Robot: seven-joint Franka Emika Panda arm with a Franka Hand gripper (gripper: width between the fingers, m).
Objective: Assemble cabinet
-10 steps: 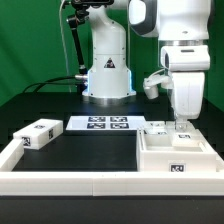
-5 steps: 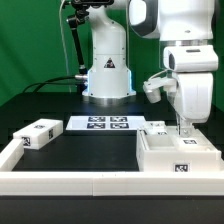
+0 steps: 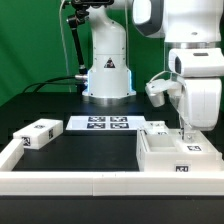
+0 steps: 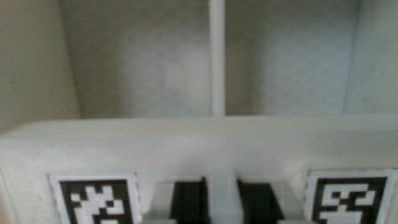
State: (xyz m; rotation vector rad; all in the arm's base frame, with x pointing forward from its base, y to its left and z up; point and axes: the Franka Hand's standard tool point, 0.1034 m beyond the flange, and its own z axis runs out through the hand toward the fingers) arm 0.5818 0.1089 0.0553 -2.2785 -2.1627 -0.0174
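Note:
The cabinet (image 3: 175,156), a large white box with marker tags, stands at the front on the exterior view's right. My gripper (image 3: 185,133) reaches straight down onto its upper back part. In the wrist view the gripper (image 4: 221,206) shows two dark fingers (image 4: 187,202) close together with a thin white strip of the cabinet (image 4: 196,145) between them, and a tag on either side. A smaller white tagged block (image 3: 38,133) lies at the exterior view's left. Another tagged part (image 3: 157,127) lies just behind the cabinet.
The marker board (image 3: 100,124) lies flat in the middle in front of the robot base (image 3: 108,75). A long white border rail (image 3: 70,183) runs along the front edge and up the left side.
The arm and gripper have shifted a little toward the exterior view's right, and the cabinet seems to have slid slightly the same way. The left block has not moved.

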